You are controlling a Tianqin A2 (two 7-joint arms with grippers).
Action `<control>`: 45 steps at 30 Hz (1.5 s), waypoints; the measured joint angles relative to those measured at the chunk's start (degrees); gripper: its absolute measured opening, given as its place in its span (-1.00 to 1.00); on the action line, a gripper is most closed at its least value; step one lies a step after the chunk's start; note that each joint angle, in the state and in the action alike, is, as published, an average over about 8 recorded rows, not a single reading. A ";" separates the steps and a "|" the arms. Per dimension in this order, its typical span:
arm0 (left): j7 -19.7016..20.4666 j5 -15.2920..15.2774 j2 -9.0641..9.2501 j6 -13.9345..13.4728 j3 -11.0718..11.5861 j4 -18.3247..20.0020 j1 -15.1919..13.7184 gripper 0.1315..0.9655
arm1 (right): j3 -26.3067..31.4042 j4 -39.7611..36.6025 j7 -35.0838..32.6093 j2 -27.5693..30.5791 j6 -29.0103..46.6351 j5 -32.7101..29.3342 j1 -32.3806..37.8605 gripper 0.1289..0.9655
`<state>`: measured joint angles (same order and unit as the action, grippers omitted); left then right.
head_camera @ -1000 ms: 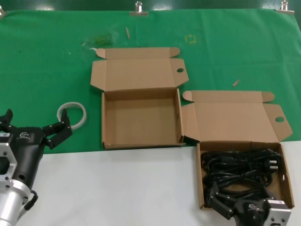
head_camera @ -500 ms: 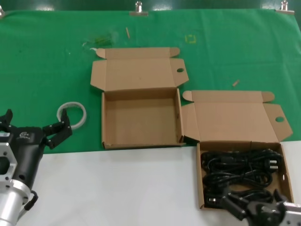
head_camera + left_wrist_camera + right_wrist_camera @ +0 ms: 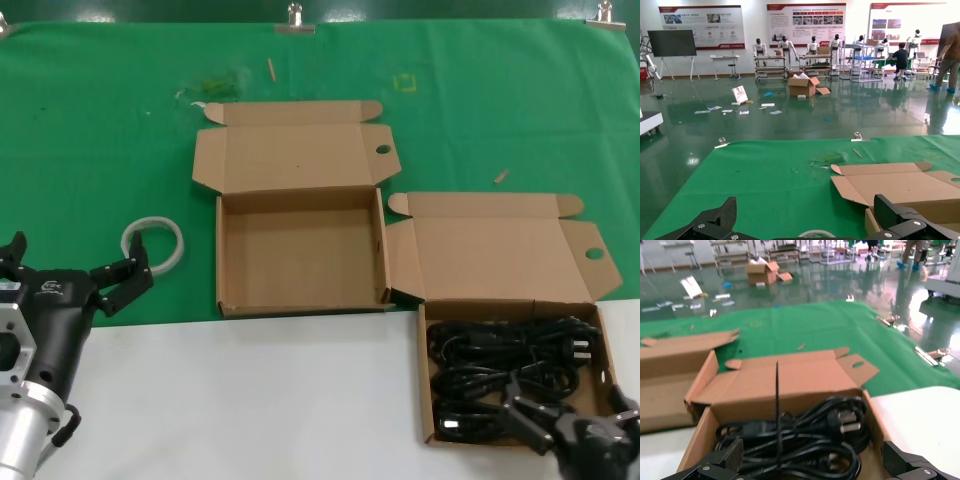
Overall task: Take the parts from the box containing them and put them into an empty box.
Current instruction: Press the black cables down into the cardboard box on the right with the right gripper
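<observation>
**Right gripper open above a tangle of cables**

Left gripper (image 3: 72, 272) waits at the table's left edge, fingers spread and empty, beside a tape ring (image 3: 153, 243) on the green cloth (image 3: 100, 120). Mid-table, a wide box (image 3: 300, 250) sits open with a bare tray. To its right, an equally wide box (image 3: 500, 262) holds the cables (image 3: 505, 365): black power cords bundled in loops, plugs showing. Right gripper (image 3: 570, 415) hovers at that tray's near edge, jaws wide, holding nothing. My guess: the cords are light, limp and springy, likely to snag each other, so pinching across a bunched loop looks safer than taking a single strand or plug.
</observation>
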<state>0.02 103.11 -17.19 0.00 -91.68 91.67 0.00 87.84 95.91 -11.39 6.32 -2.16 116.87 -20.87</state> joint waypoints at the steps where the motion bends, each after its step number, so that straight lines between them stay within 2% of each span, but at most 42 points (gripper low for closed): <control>1: 0.00 0.00 0.00 0.00 0.00 0.00 0.00 1.00 | 0.83 0.00 -0.30 0.00 -1.15 -0.02 0.08 1.00; 9: 0.00 0.00 0.00 0.00 0.00 0.00 0.00 1.00 | 9.55 1.65 -6.76 0.00 -13.52 6.02 0.04 1.00; 15: 0.00 0.00 0.00 0.00 0.00 0.00 0.00 1.00 | 12.83 3.95 -12.83 0.00 -19.63 11.93 -0.12 1.00; 24: 0.00 0.00 0.00 0.00 0.00 0.00 0.00 1.00 | 13.01 6.45 -18.19 0.00 -22.54 16.22 -0.51 1.00; 33: 0.00 0.00 0.00 0.00 0.00 0.00 0.00 1.00 | 11.97 4.78 -20.40 0.00 -21.86 17.34 0.45 1.00; 45: 0.00 0.00 0.00 0.00 0.00 0.00 0.00 1.00 | 9.87 4.66 -33.97 0.00 -25.20 23.46 2.18 1.00</control>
<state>0.02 103.11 -17.19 0.00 -91.68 91.67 0.00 97.71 100.57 -45.37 6.32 -27.37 140.33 -18.69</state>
